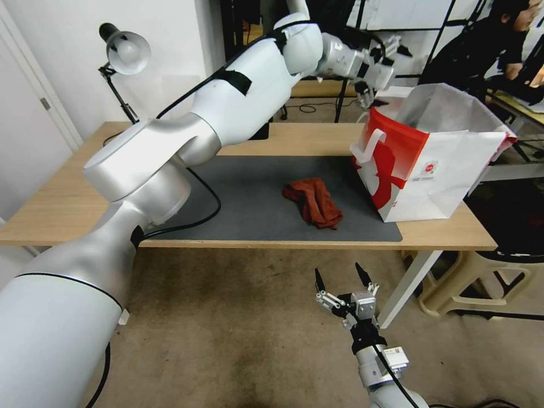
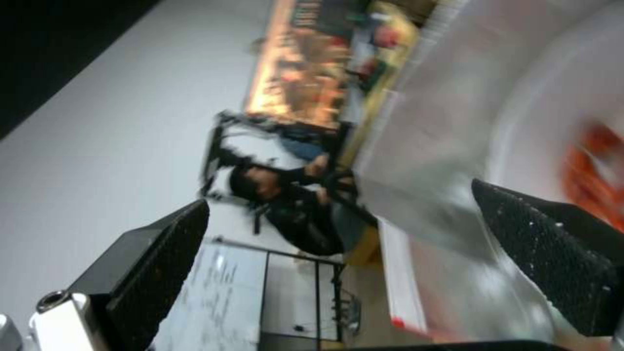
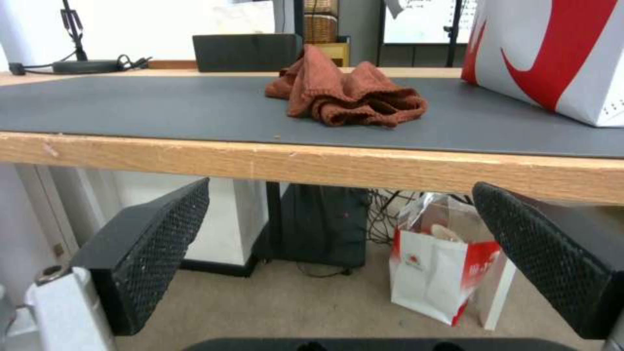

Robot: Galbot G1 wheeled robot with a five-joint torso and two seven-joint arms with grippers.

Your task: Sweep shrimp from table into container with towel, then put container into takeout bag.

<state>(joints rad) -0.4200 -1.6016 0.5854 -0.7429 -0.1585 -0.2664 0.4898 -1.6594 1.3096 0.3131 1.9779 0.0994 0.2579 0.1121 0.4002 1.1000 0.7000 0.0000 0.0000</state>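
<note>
above the takeout bag (image 1: 436, 164) at the table's (image 1: 68, 198) right end, the left gripper (image 1: 378, 68) hangs with fingers apart, and its wrist view catches a blurred white container (image 2: 539, 117) with shrimp (image 2: 594, 170), seemingly set inside already. the right gripper (image 1: 340, 283) waits spread and empty below the table edge, facing the crumpled towel (image 1: 314, 201) on the grey mat (image 1: 255, 192); a desk lamp (image 1: 122, 54) stands far left, clear of everything.

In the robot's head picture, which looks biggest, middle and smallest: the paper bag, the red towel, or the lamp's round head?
1. The takeout bag looks biggest by far.
2. The red towel on the grey mat.
3. The lamp head looks smallest, but only slightly, and it stands farther from the camera, so this ranking is unsure.
</note>
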